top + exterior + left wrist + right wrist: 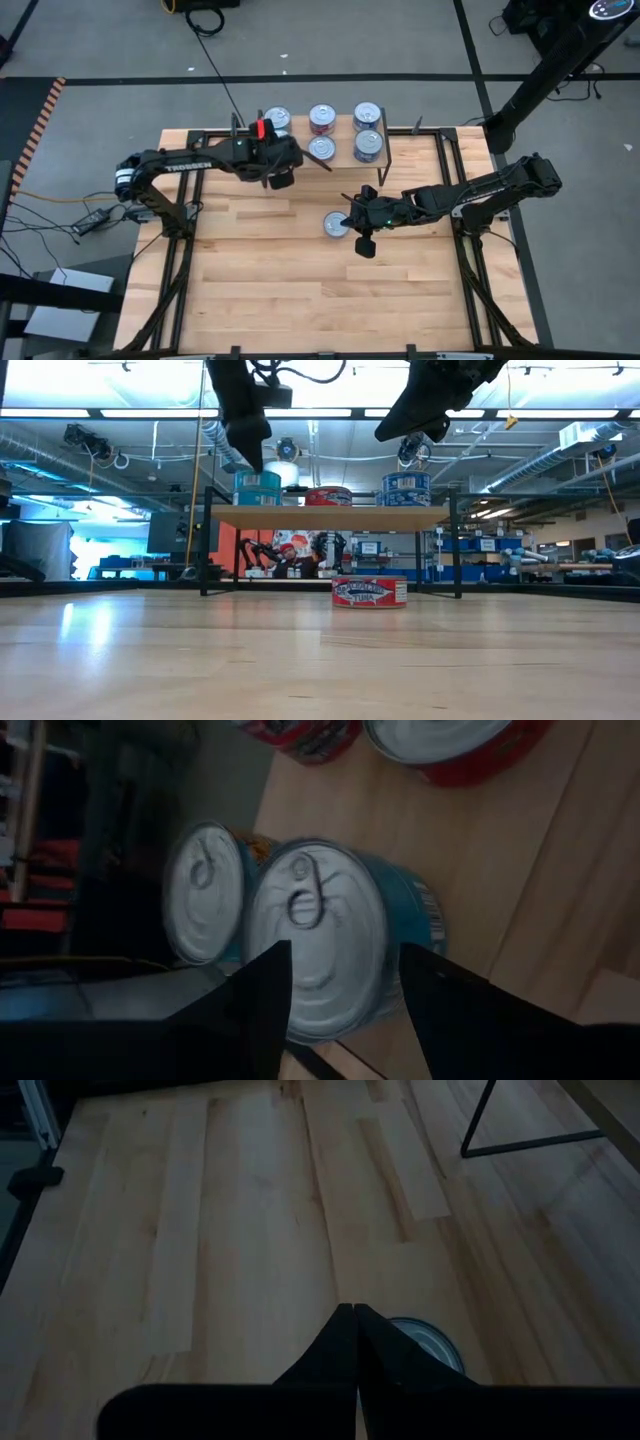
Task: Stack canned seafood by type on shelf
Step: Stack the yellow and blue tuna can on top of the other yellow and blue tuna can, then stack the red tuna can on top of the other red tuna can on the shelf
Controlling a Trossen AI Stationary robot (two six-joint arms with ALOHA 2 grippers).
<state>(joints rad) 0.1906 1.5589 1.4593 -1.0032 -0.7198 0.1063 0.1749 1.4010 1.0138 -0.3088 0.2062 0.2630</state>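
Observation:
The shelf (330, 517) stands at the table's far side with several tins of canned seafood on its plank. A light-blue tin (335, 935) stands at its left end, another (205, 890) beside it and red tins (450, 745) beyond. My left gripper (345, 995) is open at the light-blue tin, a fingertip reaching its top rim in the low view (252, 455). One tin with a red and blue label (369, 592) rests on the tabletop in front of the shelf. My right gripper (356, 1325) is shut and hangs above the table beside that tin (425, 1345), holding nothing.
The shelf's thin black legs (459, 550) stand at either side of the loose tin. Black rails (462, 180) run along the table's left and right edges. Bare wooden tabletop (300, 290) lies toward the near edge.

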